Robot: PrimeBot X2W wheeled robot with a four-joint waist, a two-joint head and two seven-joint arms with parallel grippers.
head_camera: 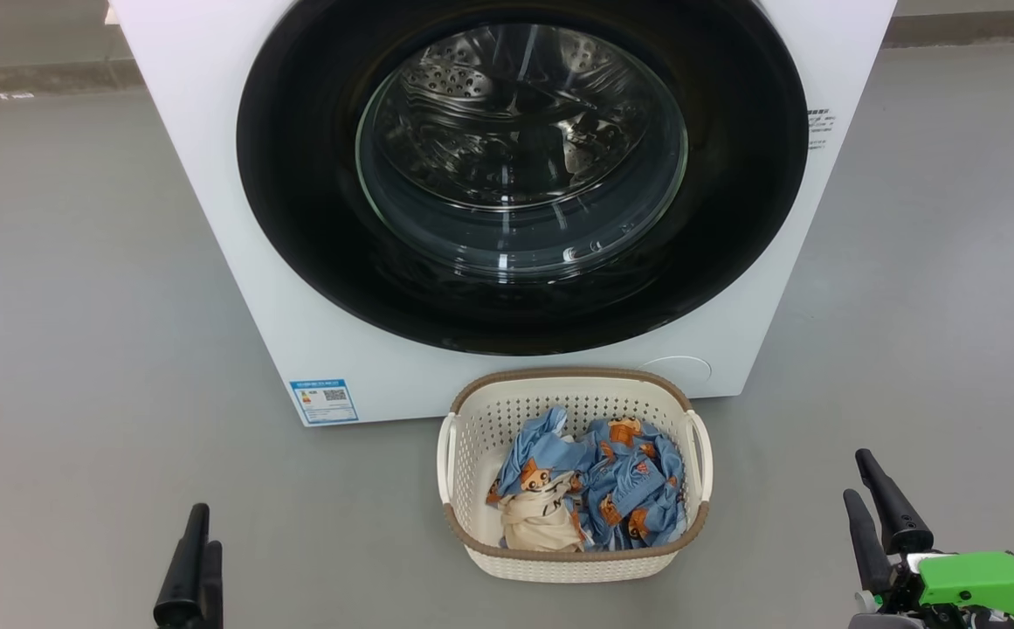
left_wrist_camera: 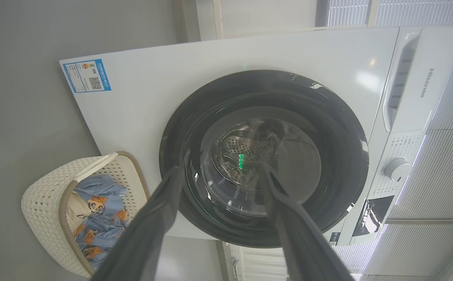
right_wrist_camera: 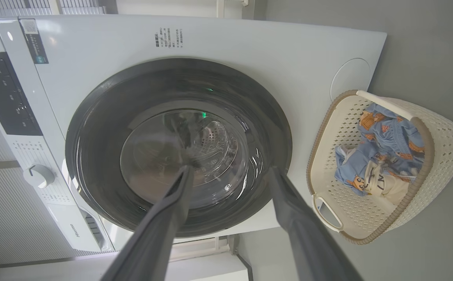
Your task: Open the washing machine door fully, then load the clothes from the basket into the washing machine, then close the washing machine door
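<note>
Count: one washing machine (head_camera: 210, 218), one washing machine door (head_camera: 314, 218), one basket (head_camera: 572, 377), two pieces of clothes, and two grippers with two dark fingers each.
Door, look: round and glossy black, with a bulging clear glass window in the centre. The perforated steel drum (head_camera: 472, 87) is seen through the glass.
Door, place: closed flat against the white front of the machine.
Machine, look: a big white box with a blue label sticker (head_camera: 324, 401) at the lower left corner of the front.
Basket, look: small, cream, with perforated sides, a brown rim and two side handles.
Basket, place: on the grey floor (head_camera: 79, 349), just before the machine and below the door. I cannot tell if it touches the machine.
Clothes: the light blue bear fabric (head_camera: 629, 489) fills most of the basket. The cream cloth (head_camera: 541, 524) with black letters lies at the near left.
Left gripper (left_wrist_camera: 221, 168): near left, fingers apart, nothing between them.
Right gripper (right_wrist_camera: 231, 169): near right, fingers apart, holding nothing.
Relation: the basket stands between the two grippers and a little farther, well apart from both. The door is beyond it, and no finger touches it.
</note>
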